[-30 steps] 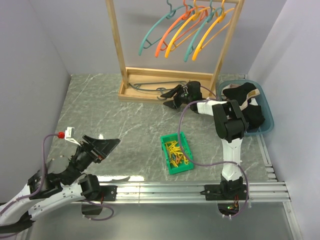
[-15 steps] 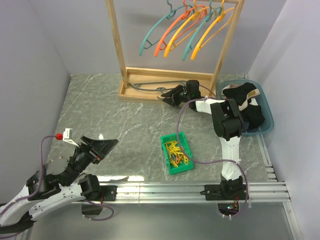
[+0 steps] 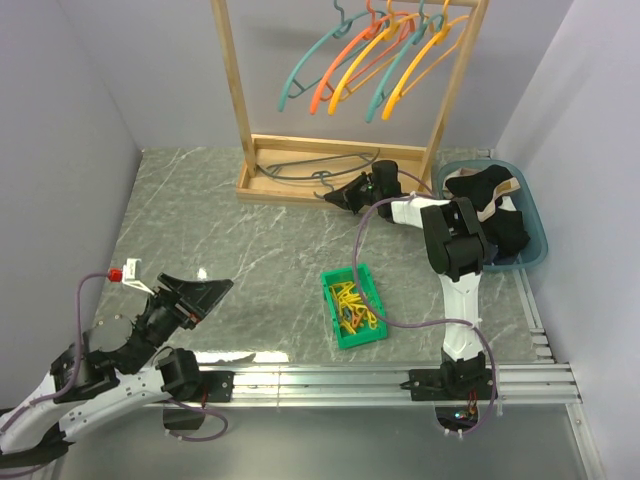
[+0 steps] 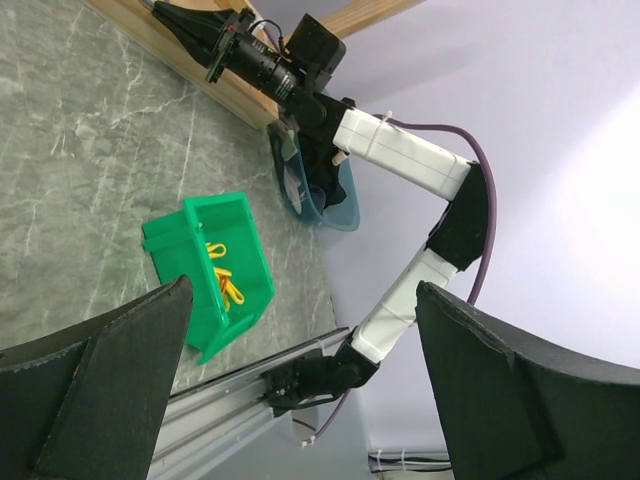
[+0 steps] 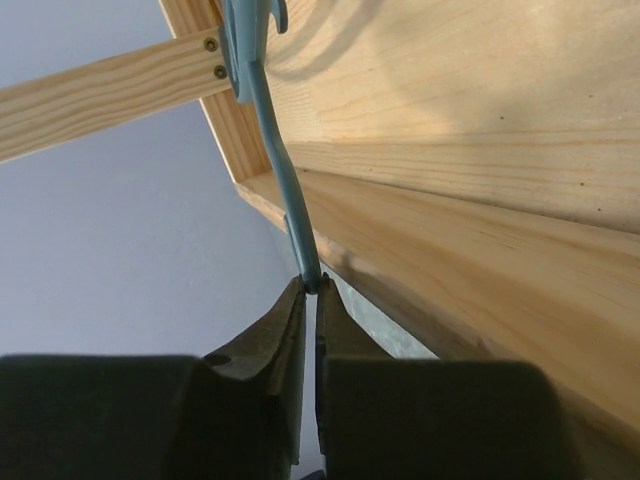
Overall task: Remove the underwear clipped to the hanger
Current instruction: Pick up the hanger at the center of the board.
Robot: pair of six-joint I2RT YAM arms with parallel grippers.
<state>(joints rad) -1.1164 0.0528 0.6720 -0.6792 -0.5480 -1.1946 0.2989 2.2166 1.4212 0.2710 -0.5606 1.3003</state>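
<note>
— While the wooden rack (image 3: 330, 146) and the blue basin (image 3: 536, 238) were left in place on the bench (image 3: 250, 250), what was changed?
— The right tool (image 3: 455, 250) was closed at the rack's base, and the grey-blue hanger (image 3: 300, 166) lying there appeared slightly shifted. No cloth was seen on it.
— Where was the underwear (image 3: 485, 190) found?
— It was heaped in the basin, well apart from that hanger. Unclipping was therefore judged finished for it.
— And the tools?
— The right tool (image 5: 312, 290) was clamped on the hanger's thin end. The left tool (image 3: 215, 288) was held with jaws apart, with nothing gripped between them.
</note>
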